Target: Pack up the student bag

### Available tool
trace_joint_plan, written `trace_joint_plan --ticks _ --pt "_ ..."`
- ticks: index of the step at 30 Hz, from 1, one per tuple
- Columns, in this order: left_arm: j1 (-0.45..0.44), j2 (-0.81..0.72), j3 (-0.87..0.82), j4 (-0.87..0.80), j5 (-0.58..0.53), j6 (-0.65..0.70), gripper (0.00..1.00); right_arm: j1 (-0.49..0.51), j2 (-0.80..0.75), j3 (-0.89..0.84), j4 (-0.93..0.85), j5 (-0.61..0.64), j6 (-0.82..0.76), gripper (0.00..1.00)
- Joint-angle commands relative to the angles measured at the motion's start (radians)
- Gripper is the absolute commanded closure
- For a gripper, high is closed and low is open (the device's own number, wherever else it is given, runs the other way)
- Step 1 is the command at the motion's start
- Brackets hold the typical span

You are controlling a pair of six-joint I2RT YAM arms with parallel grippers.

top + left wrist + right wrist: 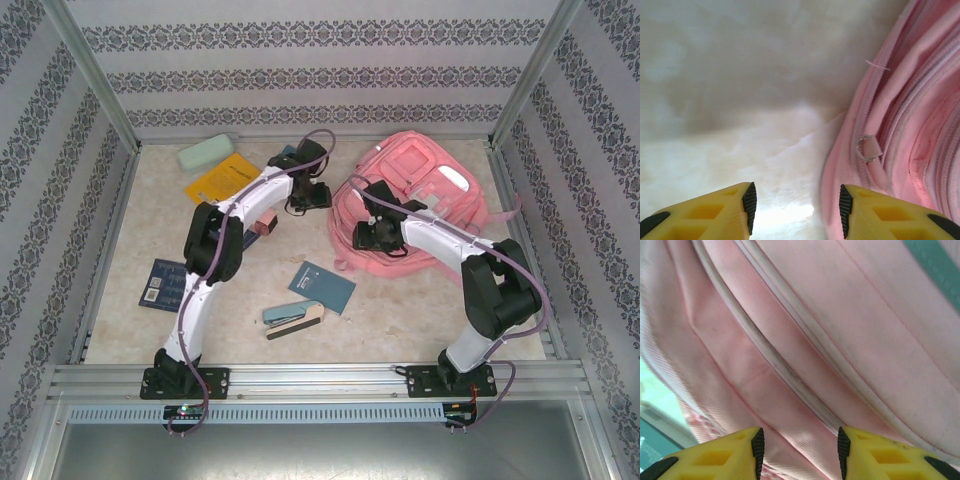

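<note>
The student bag (430, 195), a large pink backpack, lies at the back right of the table. My left gripper (310, 195) hovers by the bag's left edge. In the left wrist view, the left gripper (795, 207) is open with bare tabletop in its gap, and its right finger sits over the bag's zipped edge (900, 115). A zipper pull with a metal ring (867, 150) lies just ahead of that finger. My right gripper (375, 235) hangs over the bag's near left part. In the right wrist view, the right gripper (799, 450) is open above pink fabric (840, 315) crossed by a pale trim stripe (785, 372).
On the left half lie a pale green case (205, 152), a yellow book (222, 178), a small pink boxy item (266, 222) and a dark blue booklet (165, 283). A teal notebook (322, 287) and a stapler (292, 318) sit near the middle front. Patterned walls close three sides.
</note>
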Motion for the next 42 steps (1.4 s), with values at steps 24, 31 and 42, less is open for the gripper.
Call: trace_joint_plan --ticks 24,31,42 --pt "0.358 -0.423 -0.601 0.198 -0.033 0.076 0.46 0.151 -0.114 0.043 0.016 0.059 0.041 0.50" --pt "0.375 -0.384 -0.665 0.341 0.201 -0.060 0.47 0.153 -0.132 0.022 0.012 0.068 0.054 0.50" --pt "0.288 -0.344 -0.672 0.539 0.326 -0.263 0.49 0.154 -0.115 0.032 0.014 0.058 0.059 0.50"
